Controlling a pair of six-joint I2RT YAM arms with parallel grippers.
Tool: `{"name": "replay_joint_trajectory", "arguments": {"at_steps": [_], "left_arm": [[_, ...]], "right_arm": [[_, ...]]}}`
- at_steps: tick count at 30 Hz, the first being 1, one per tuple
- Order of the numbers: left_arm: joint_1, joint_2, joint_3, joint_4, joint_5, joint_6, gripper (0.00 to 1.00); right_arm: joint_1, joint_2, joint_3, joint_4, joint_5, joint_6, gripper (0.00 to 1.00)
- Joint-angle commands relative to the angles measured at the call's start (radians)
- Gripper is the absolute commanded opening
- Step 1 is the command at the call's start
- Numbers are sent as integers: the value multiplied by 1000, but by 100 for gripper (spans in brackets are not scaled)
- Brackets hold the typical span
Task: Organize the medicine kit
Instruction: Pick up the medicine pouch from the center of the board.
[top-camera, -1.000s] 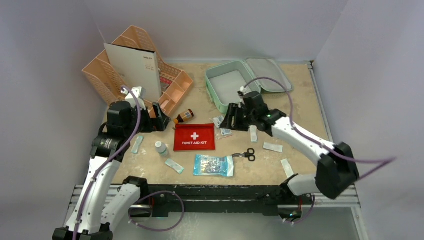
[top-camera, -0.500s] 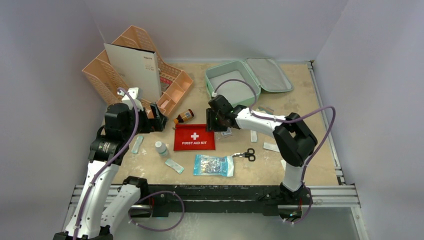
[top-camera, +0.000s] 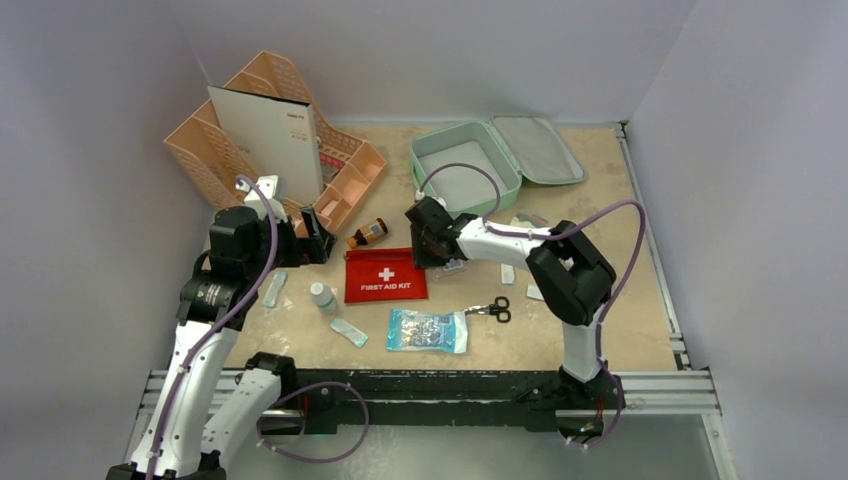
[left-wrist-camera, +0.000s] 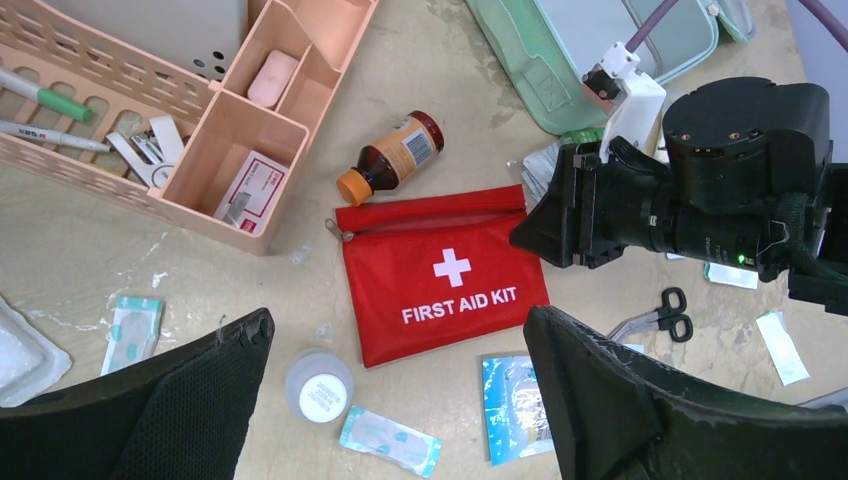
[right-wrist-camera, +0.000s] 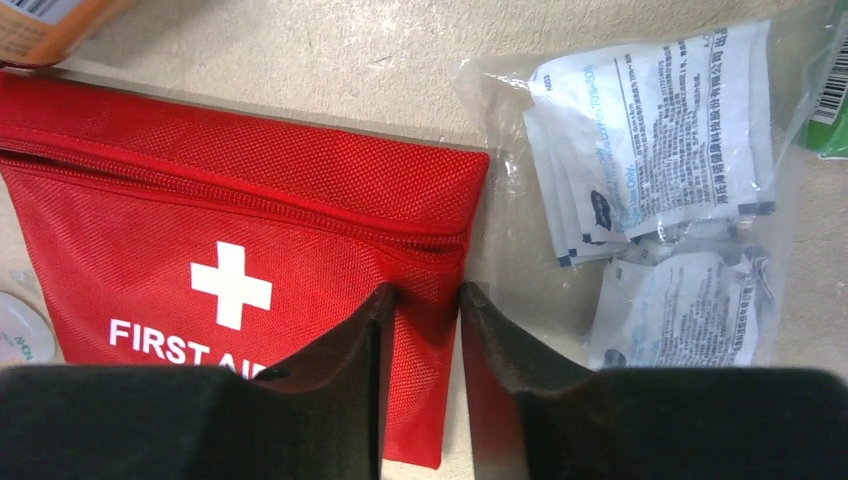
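Pinches the right edge of the red pouch (right-wrist-camera: 250, 230) between the nearly closed fingers of the right hand (right-wrist-camera: 425, 295). Just right of that hand: a clear bag of wipe packets (right-wrist-camera: 660, 200) on the worktop. Close beyond it, toward the far wall: the medicine kit (top-camera: 467, 172), lid laid open. Farther left, past the pouch: left hand (left-wrist-camera: 398, 322) spread wide, holding nothing.

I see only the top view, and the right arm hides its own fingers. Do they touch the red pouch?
Observer: Yes. In the right wrist view, the right fingers straddle the pouch at its right edge, near the zipper's end, with red cloth between them.
Operator: What lies under the arm, to the right of the pouch?
Observer: A clear bag of white printed sachets, close beside that edge.
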Motion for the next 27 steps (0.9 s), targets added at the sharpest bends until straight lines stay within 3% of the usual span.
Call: {"name": "replay_joint_trajectory", "arguments": {"at_steps": [1,5,9,17,22,27], "left_arm": [[-3,-6,4,12,20,15,96],[-2,1,0,19,34,13,94],[-2,8,-9,31,55,14,92],[-3,51,-9,43,217,-20,87],[-3,81,90,7,339,-46,86],[-3,149,233,-104,419,-2,86]], "right_arm": [[4,-4,9,-1,6,-13,28],[4,-93,-50,78,-17,-34,16],[4,-186,-58,39,0,-52,0],[2,-393,-81,-13,-24,-212,0],[-3,-527,-45,-113,-12,-390,0],[-6,-625,-26,-185,-107,-546,0]]}}
